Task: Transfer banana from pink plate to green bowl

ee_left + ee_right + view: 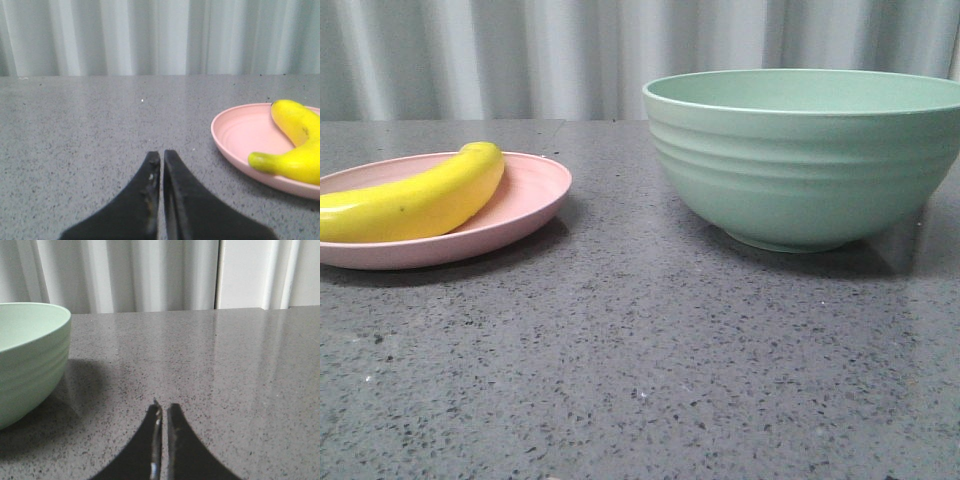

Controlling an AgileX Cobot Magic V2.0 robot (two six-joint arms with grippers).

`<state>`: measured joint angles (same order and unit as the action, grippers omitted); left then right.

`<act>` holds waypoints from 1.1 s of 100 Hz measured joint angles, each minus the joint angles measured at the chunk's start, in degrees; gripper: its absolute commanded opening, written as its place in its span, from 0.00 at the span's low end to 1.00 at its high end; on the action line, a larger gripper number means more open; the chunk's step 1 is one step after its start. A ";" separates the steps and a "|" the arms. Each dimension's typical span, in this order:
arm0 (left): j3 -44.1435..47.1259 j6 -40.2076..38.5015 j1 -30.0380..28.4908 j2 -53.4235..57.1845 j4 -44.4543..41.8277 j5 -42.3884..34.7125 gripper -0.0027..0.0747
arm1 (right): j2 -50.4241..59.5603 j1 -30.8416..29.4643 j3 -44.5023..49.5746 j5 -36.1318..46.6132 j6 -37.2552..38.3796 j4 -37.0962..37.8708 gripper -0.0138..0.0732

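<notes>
- Both tools sit low over the grey speckled tabletop (640, 380) with nothing in them: the left tool (161, 156) has its black fingers pressed almost together, only a thin slit between them, and the right tool (164, 409) looks the same, tips nearly meeting.
- Neither tool shows in the front view, so by my reading the task is at its very start, with the approach to the fruit not yet begun.
- The banana (420, 200) lies on its side across the pink plate (535, 185), its curved back toward the camera in the front view and one end reaching the plate's far rim.
- From the left wrist camera the banana (295, 145) and pink plate (237, 137) lie ahead of the left tool and off to one side, apart from the fingertips, with bare tabletop between.
- The green bowl (810, 160) stands upright, well apart from the plate; it looks empty, though its floor is hidden. The right wrist camera shows the green bowl (30, 355) near the right tool, not touching.
- Next move, as I judge it: the left tool, being the nearer one, must spread its fingers, swing across over the plate, and come down astride the banana's middle.
- That glossy skin may slip, so a centred grip across the thick part seems wise.
</notes>
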<state>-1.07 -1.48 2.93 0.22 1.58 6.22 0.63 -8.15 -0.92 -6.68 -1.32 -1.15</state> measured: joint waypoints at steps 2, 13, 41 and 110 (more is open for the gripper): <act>-0.31 0.00 0.00 0.00 0.00 0.19 0.01 | 0.00 0.00 -0.59 -0.46 0.00 0.00 0.09; -4.27 0.00 0.00 -1.02 0.03 1.53 0.01 | -0.37 0.00 -4.31 -2.92 0.00 0.00 0.09; -14.68 0.00 0.00 -12.77 0.03 3.13 0.01 | -11.81 0.00 -15.51 -11.39 0.00 0.00 0.09; -19.31 0.00 0.56 -34.49 0.03 -12.24 0.52 | -29.33 0.00 -21.41 -12.11 0.00 -0.44 0.09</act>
<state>-20.38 -1.48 3.49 -34.27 1.61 -6.01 -28.69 -8.15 -22.32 -18.78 -1.32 -1.59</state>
